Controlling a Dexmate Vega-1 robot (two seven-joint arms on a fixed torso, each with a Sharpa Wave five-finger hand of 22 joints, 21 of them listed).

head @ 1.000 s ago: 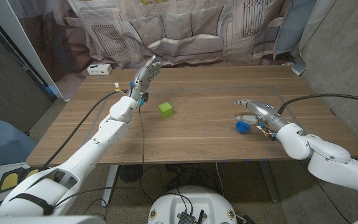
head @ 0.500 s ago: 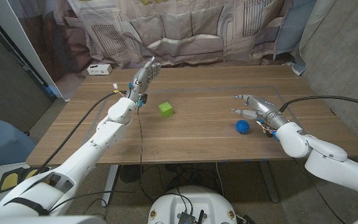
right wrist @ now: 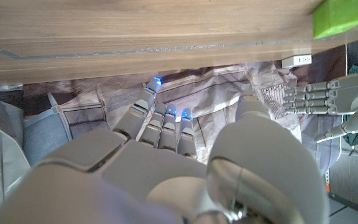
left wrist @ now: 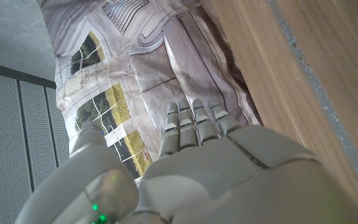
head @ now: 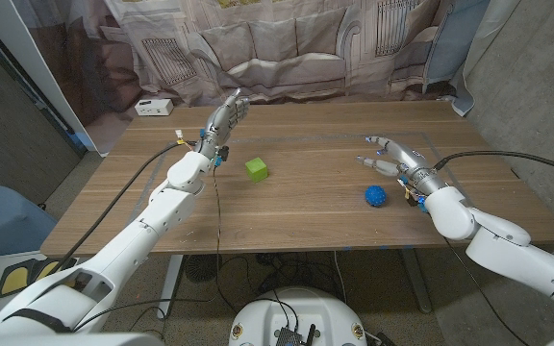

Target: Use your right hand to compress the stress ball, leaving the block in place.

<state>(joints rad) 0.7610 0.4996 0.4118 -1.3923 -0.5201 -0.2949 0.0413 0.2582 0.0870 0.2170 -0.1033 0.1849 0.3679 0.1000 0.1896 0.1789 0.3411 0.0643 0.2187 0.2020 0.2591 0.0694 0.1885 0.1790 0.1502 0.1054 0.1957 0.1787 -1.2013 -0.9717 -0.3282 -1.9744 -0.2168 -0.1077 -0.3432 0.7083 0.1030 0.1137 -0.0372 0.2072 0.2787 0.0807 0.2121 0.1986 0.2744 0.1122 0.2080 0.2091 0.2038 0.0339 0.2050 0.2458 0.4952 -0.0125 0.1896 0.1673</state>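
Note:
A blue stress ball (head: 375, 196) lies on the wooden table (head: 306, 207) at the right. My right hand (head: 392, 159) hovers just behind it, raised off the ball, fingers spread and holding nothing. A green block (head: 256, 169) sits on the table left of centre; it also shows in the right wrist view as a green block (right wrist: 339, 17). My left hand (head: 224, 117) is held up behind and left of the block, fingers straight and apart, empty. The left hand (right wrist: 328, 99) is also seen in the right wrist view.
A small white box (head: 153, 107) rests at the table's far left corner. A printed cloth backdrop (head: 287, 43) hangs behind the table. A cable (head: 221, 207) runs down from my left wrist across the table's front.
My right hand has let go of the blue ball and lifted up and back from it. The ball stays on the table. The left hand and block have not moved.

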